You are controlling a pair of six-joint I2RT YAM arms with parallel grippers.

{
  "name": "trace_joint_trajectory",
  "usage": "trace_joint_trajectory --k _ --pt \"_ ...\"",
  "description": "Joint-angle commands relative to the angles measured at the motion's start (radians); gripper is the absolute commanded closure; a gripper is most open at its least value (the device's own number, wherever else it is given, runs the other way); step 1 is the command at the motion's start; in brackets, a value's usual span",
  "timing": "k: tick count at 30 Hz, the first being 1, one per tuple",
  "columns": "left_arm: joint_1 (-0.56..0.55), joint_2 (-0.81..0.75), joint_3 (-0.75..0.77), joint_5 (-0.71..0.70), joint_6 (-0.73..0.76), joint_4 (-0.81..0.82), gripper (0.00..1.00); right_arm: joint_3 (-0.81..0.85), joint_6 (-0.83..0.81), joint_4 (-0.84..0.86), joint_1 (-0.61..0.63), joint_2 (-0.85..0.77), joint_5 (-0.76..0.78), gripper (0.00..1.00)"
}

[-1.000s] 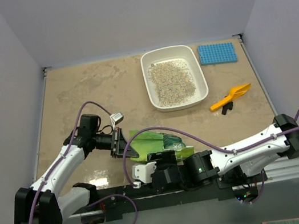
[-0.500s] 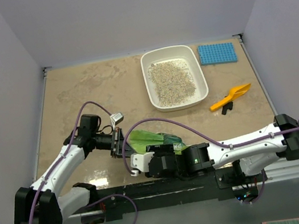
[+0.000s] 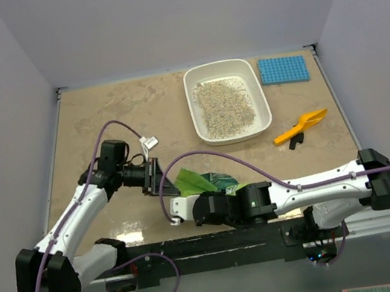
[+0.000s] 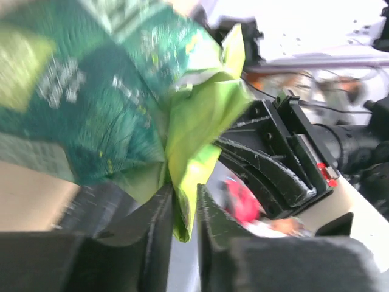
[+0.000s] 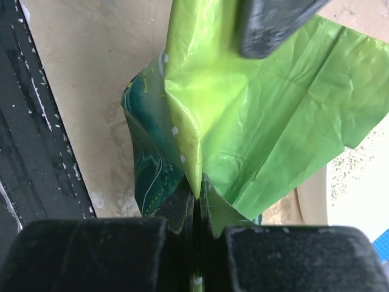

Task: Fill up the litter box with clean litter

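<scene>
The white litter box [image 3: 262, 104] stands at the back right with clean litter [image 3: 224, 104] spread over its floor. A crinkly green bag [image 3: 203, 182] lies near the front, between both grippers. My right gripper [image 3: 184, 207] is shut on the bag's lower fold [image 5: 197, 176], its fingers [image 5: 176, 210] pressed together on the film. My left gripper [image 3: 157, 177] is at the bag's left end. Its jaws stand a little apart in the left wrist view, and a yellow-green corner of the bag [image 4: 185, 182] hangs between its fingers [image 4: 157, 228].
An orange-yellow scoop [image 3: 301, 126] lies right of the litter box. A blue studded mat [image 3: 284, 70] sits in the back right corner. The black base rail [image 3: 221, 251] runs along the near edge. Purple cables loop over both arms.
My right gripper moved slightly back and closed on the bag's fold. The left jaws parted slightly, and the left arm swung a little back.
</scene>
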Motion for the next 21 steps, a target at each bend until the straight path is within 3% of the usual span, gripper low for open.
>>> trace_joint_trajectory --k 1,6,10,16,21 --pt "0.010 -0.067 0.191 -0.178 0.190 -0.049 0.65 0.021 -0.016 -0.082 -0.061 -0.068 -0.113 1.00" --pt "0.009 -0.279 0.216 -0.303 0.280 0.101 0.42 0.040 -0.056 -0.113 -0.138 -0.137 -0.223 1.00" --pt "-0.001 -0.319 0.176 -0.265 0.393 0.112 0.41 0.086 -0.085 -0.157 -0.227 -0.184 -0.377 1.00" --pt "-0.036 -0.436 0.053 -0.124 0.355 0.338 0.35 0.147 -0.102 -0.236 -0.319 -0.157 -0.634 1.00" --pt "-0.117 -0.422 -0.016 -0.133 0.396 0.439 0.31 0.202 -0.105 -0.268 -0.339 -0.117 -0.731 1.00"
